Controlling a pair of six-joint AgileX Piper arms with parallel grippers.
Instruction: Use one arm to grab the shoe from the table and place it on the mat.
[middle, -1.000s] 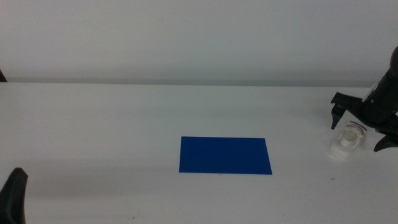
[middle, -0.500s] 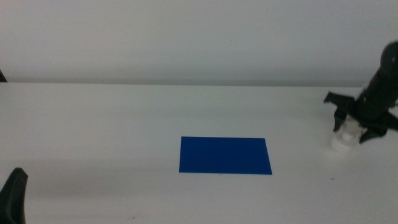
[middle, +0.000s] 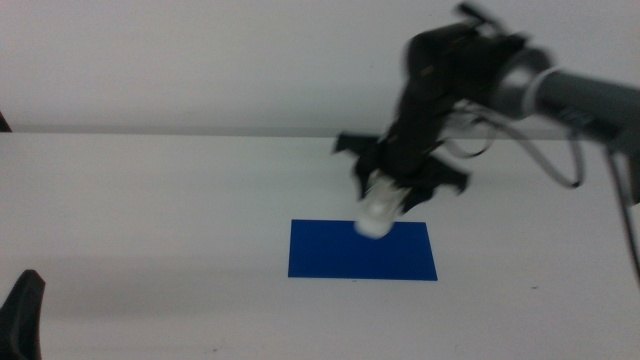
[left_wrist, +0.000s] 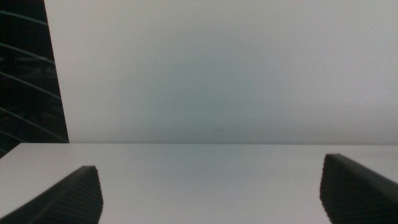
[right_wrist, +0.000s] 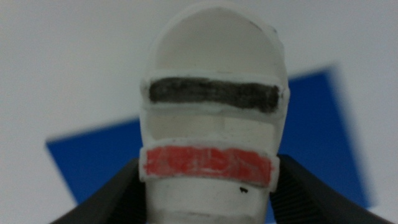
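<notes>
White table (middle: 150, 210) below, right claw (middle: 385, 195) pinches shoe (middle: 378, 215) above blue mat (middle: 330, 255).

Right arm (middle: 520, 85), entering from the right side of the middle view, extends across the scene with its wrist bent downward; black cables loop beneath the grey link. The right gripper (middle: 385, 205) hangs raised, jaws pointing down and closed on the shoe (right_wrist: 213, 118), one jaw on each side of it. The left gripper (left_wrist: 211, 199) waits low at the near left edge, jaws spread wide apart.
</notes>
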